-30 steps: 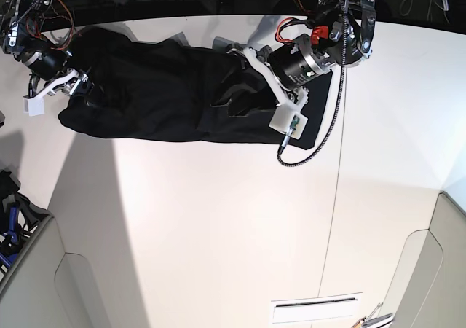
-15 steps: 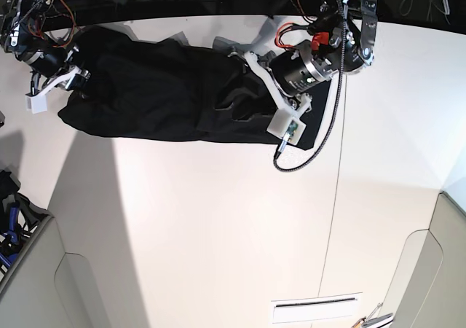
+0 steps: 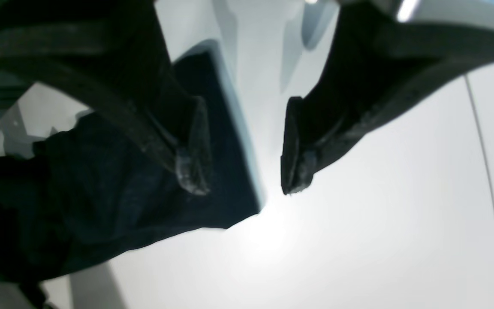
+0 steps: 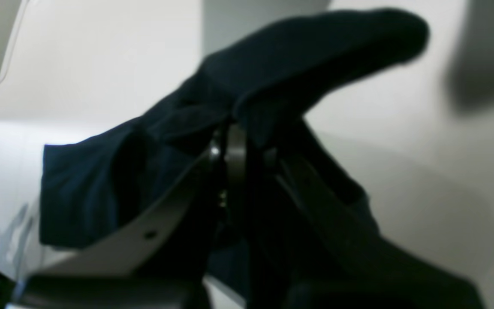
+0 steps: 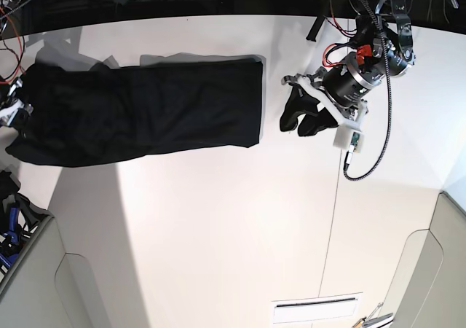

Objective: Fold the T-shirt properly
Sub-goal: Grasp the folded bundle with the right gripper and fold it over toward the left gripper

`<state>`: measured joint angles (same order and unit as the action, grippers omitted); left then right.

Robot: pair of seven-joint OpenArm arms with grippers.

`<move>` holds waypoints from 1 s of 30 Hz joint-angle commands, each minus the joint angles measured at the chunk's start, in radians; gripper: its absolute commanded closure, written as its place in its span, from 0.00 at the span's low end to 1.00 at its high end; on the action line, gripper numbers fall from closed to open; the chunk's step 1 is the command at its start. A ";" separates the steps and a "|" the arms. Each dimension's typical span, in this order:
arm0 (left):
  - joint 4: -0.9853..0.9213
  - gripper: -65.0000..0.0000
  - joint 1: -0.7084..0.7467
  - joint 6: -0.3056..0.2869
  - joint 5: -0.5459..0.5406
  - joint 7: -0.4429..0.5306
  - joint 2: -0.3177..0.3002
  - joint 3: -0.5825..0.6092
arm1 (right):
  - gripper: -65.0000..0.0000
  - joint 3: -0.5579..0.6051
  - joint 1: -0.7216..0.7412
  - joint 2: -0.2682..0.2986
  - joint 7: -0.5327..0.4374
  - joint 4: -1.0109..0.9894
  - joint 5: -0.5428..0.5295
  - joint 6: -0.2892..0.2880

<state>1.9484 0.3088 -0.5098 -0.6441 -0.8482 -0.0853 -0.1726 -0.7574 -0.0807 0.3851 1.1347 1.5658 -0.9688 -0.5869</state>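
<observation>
Lying only partly on the white desk (image 5: 218,219), the T-shirt (image 5: 145,109) makes one long black strip. From above, the left pincer (image 5: 300,116) hangs just past one end of it, not touching. Its own camera shows more: the two pads (image 3: 195,146) stand wide apart with nothing between them, and the cloth edge sits just beside one pad. The right pincer (image 5: 16,116) is almost off the side at the far end of the strip. Only its close camera shows its pads pressed together on a bunched fold of the cloth (image 4: 272,77).
</observation>
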 commanded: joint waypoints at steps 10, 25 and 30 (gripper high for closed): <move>-0.215 0.55 0.005 -0.010 -0.048 0.021 0.005 0.042 | 1.00 0.202 0.037 -0.121 -0.021 0.357 -0.006 -0.011; -0.220 0.55 0.004 -0.010 -0.029 0.044 0.004 0.078 | 0.54 0.795 0.011 -0.366 -0.043 0.323 0.269 0.008; -0.216 0.55 0.004 -0.011 -0.032 0.035 0.004 -0.016 | 0.50 0.893 0.011 -0.366 -0.045 0.302 0.247 0.007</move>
<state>1.7161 0.3180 -0.5171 -0.6716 -0.8158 -0.0772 -0.1867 0.1379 -0.0834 0.0196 1.1118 1.8511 -0.6975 -0.5762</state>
